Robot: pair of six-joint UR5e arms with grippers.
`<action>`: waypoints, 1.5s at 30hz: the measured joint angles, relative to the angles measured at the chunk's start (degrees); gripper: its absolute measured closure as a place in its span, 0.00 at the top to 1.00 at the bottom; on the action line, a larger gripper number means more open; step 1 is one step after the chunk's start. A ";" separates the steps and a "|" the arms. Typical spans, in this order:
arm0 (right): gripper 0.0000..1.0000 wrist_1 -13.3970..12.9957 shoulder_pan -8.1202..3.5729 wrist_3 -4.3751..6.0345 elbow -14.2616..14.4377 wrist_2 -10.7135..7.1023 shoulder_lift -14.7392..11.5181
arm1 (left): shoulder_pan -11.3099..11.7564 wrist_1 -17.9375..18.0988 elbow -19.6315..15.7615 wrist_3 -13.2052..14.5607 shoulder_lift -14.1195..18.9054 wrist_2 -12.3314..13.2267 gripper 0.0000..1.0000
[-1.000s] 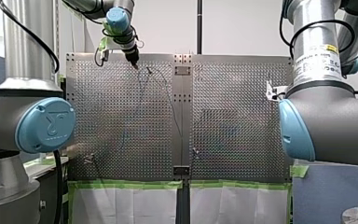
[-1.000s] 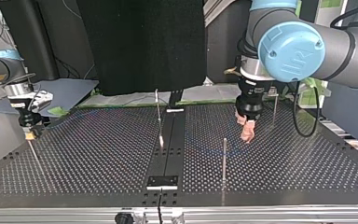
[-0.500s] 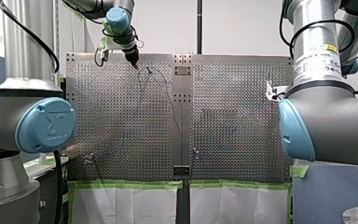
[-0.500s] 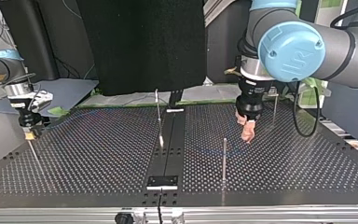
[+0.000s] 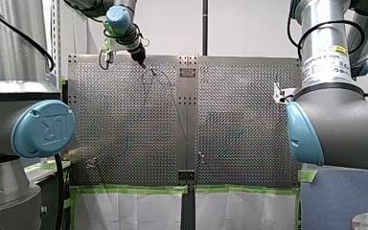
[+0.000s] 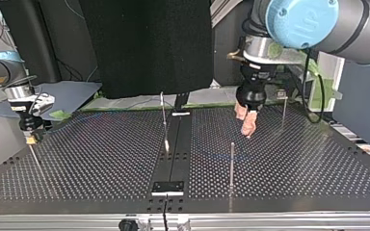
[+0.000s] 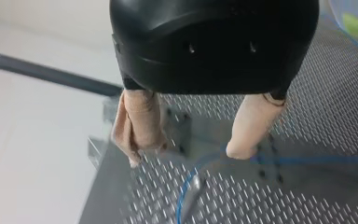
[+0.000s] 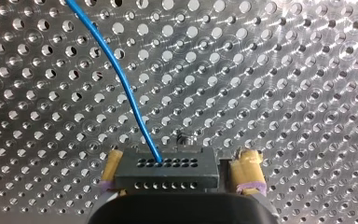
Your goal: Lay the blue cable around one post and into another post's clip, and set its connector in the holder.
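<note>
My right pincer grips the black connector over the tabletop, the blue cable trailing from it. My left pincer hangs released and empty above the cable's curve. Routing looks partly done, so next the left pincer must drop and pinch the cable.

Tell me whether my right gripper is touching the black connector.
Touching. The right wrist view shows the connector clamped between the yellow pads of the right gripper, blue cable leading out of it.

worktop: shiny perforated metal. cable: smooth blue plastic. connector: matt black plastic. left end effector: glossy black shell, creased beige pads.
</note>
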 joint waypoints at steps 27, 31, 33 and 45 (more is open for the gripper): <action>0.99 0.00 0.00 0.00 0.00 0.00 0.00 | -2.17 16.53 -16.57 2.69 -12.09 4.45 1.00; 0.99 0.00 0.00 0.00 0.00 0.00 0.00 | -2.18 18.86 -18.87 2.69 -12.47 4.44 1.00; 0.99 0.00 0.00 0.00 0.00 0.00 0.00 | -2.18 20.01 -20.04 2.79 -12.52 4.40 1.00; 0.99 0.00 0.00 0.00 0.00 0.00 0.00 | -2.18 26.49 -26.48 2.18 -12.58 2.93 1.00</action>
